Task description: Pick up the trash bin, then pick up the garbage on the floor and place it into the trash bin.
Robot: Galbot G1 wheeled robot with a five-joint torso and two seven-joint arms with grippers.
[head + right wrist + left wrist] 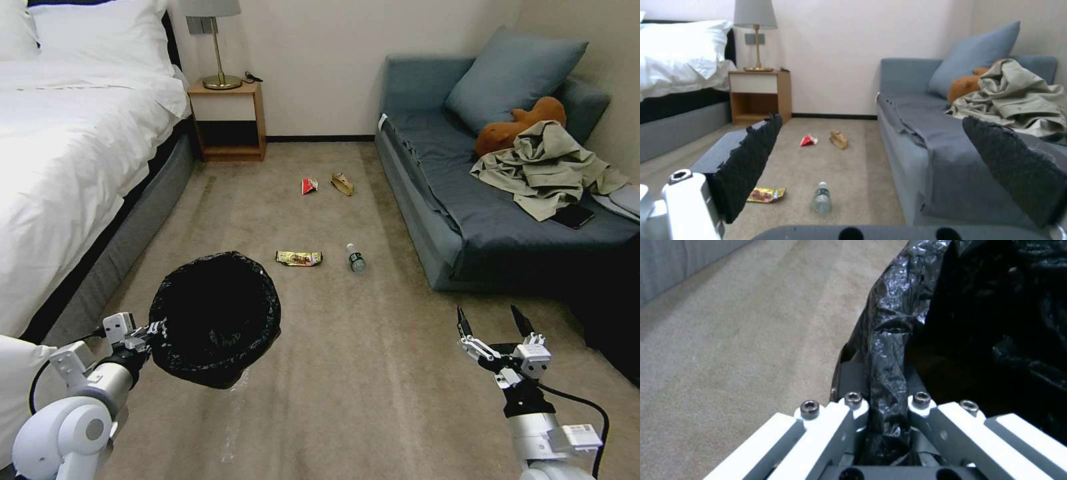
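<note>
Carpet point(373, 373) carries all the litter ahead of me, between the bed point(73, 153) on my left and the sofa point(467, 213) on my right. My left gripper point(887, 426) is clamped on the near rim of the trash bin point(215, 319); in the left wrist view I see the folded black bag point(887, 350) pinched between the two fingers point(835, 426), with the bin's dark mouth opening just past them. From the head view the bin appears to hang clear of the carpet at the end of my left arm, mouth facing up and tipped a little. My right gripper point(495, 323) hovers above the carpet near the sofa's front corner, its fingers point(749, 163) spread wide and holding nothing. Seen between those fingers, the clear bottle point(821, 202) lies nearest, the gold-yellow wrapper point(766, 194) just beside it toward the bed. Farther off, toward the nightstand point(228, 120), the red-white packet point(309, 185) and the brown paper bag point(343, 184) lie close together. All four pieces lie well apart from both grippers, none touched. On the sofa lie an olive garment point(547, 167) and a plush toy point(513, 130).
</note>
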